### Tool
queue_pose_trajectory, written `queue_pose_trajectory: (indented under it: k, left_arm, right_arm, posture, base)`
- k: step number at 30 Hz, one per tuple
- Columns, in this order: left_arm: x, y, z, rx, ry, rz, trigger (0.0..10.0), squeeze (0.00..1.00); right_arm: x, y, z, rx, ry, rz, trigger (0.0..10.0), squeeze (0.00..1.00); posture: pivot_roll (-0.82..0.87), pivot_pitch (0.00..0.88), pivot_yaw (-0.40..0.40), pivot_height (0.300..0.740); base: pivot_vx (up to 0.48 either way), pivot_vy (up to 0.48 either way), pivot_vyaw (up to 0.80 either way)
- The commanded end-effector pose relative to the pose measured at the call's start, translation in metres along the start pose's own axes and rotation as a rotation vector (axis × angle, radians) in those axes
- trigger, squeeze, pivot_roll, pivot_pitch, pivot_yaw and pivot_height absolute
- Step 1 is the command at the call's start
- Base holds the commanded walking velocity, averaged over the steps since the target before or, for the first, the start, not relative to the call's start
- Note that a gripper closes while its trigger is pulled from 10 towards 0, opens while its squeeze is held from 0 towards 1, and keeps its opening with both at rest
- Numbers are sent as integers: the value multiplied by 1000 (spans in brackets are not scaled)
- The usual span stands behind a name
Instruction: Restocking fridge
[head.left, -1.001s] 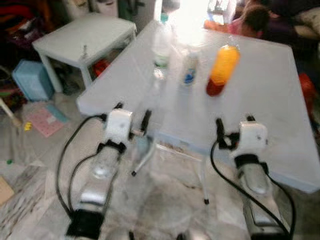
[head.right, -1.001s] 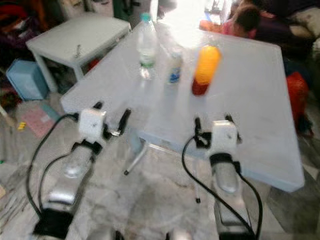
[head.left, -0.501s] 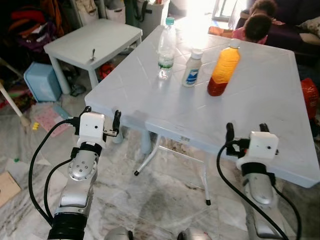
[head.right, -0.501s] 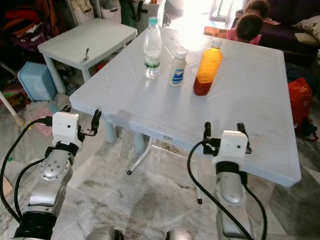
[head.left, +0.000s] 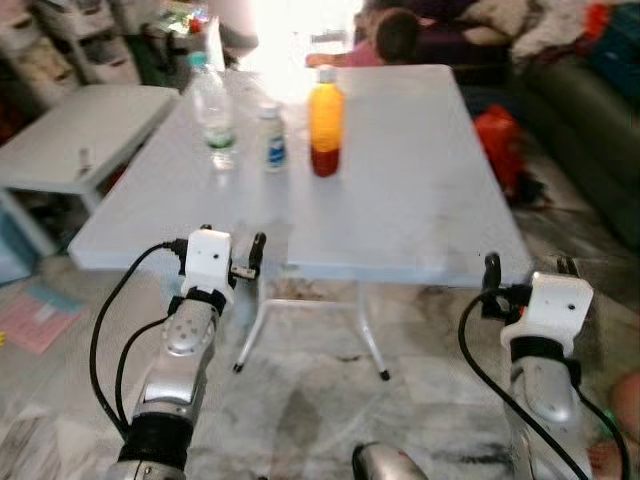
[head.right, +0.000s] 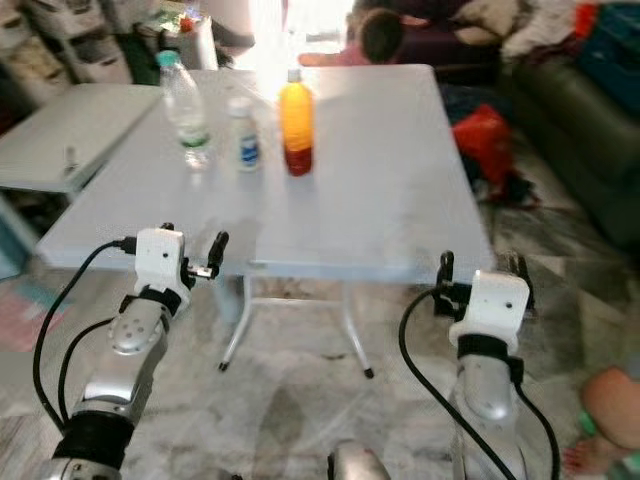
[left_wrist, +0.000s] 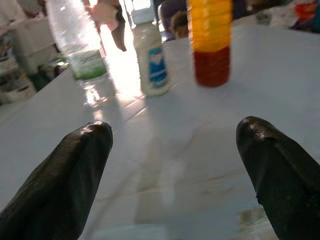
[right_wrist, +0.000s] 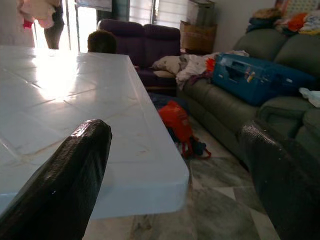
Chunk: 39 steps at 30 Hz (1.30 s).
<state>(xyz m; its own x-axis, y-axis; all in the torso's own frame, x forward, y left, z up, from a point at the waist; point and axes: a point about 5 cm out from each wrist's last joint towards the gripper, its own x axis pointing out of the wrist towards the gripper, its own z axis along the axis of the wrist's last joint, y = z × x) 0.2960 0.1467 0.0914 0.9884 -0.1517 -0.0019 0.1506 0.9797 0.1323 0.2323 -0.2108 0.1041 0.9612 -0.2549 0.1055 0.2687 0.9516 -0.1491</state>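
Three bottles stand at the far side of the pale plastic table: a clear water bottle with a green label, a small white bottle with a blue label, and an orange juice bottle with a dark red bottom. My left gripper is held open at the table's near left edge; in its wrist view the left gripper faces the bottles across the tabletop. Off the table's near right corner, my right gripper is open and holds nothing.
A low white side table stands to the left. A person is behind the table. On the right are a dark sofa, a red bag on the floor and a blue suitcase. Marble floor lies below.
The whole view has swung to the right, so the sofa and red bag now show. Both grippers stay open and held out in front.
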Motion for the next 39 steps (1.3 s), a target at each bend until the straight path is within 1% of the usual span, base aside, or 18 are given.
queue_pose_trajectory:
  k: [1, 3, 6, 11, 13, 20, 23, 25, 28, 33, 36, 39]
  left_arm:
    - [-2, 7, -5, 10, 16, 5, 10000, 0]
    - [-3, 8, -5, 11, 12, 8, 10000, 0]
    - [0, 9, -3, -2, -1, 11, 10000, 0]
    - [2, 6, -1, -6, -11, 4, 10000, 0]
    - [2, 3, -2, -21, -14, -12, 10000, 0]
    - [-1, -3, -4, -16, -15, -49, 10000, 0]
    - [1, -4, -2, -1, -22, -57, 10000, 0]
    - [3, -3, 1, 13, -32, -48, 10000, 0]
    - [4, 0, 9, 14, -68, -46, 10000, 0]
    - [2, 3, 12, 4, -78, -43, 10000, 0]
    - [2, -2, 13, 1, -84, -64, 10000, 0]
    - [5, -6, 17, -16, -96, -71, 10000, 0]
  right_arm:
    - [4, 10, 5, 16, -25, 30, 10000, 0]
    - [5, 12, 7, 17, -30, 37, 10000, 0]
    - [11, 18, 11, 22, -49, 67, 10000, 0]
    - [17, 21, 9, 28, -51, 73, 10000, 0]
    - [20, 28, 7, 35, -46, 97, 10000, 0]
    - [23, 36, 3, 37, -41, 109, 10000, 0]
    - [26, 43, 8, 39, -57, 121, 10000, 0]
    - [29, 48, 11, 24, -73, 144, 10000, 0]
    - [32, 53, 17, 31, -84, 157, 10000, 0]
    - [31, 58, 20, 38, -95, 170, 10000, 0]
    - [30, 58, 17, 43, -90, 165, 10000, 0]
    - [30, 54, 21, 49, -101, 154, 10000, 0]
  posture:
    - [-109, 0, 82, 740]
    - [-103, 0, 74, 740]
    - [-82, 0, 57, 740]
    - [-69, 0, 48, 740]
    - [-50, 0, 47, 740]
    - [-50, 0, 57, 740]
    - [-45, 0, 40, 740]
    - [-40, 0, 25, 740]
    - [-49, 0, 21, 740]
    - [-47, 0, 35, 740]
    - [-48, 2, 35, 740]
    - [-60, 16, 28, 740]
  base:
    - [0, 0, 0]
    - [0, 0, 0]
    - [0, 0, 0]
    - [0, 0, 0]
    - [308, 0, 0]
    - [356, 0, 0]
    - [359, 0, 0]
    - [262, 0, 0]
    - [82, 0, 0]
    - [369, 0, 0]
    - [414, 0, 0]
    - [429, 0, 0]
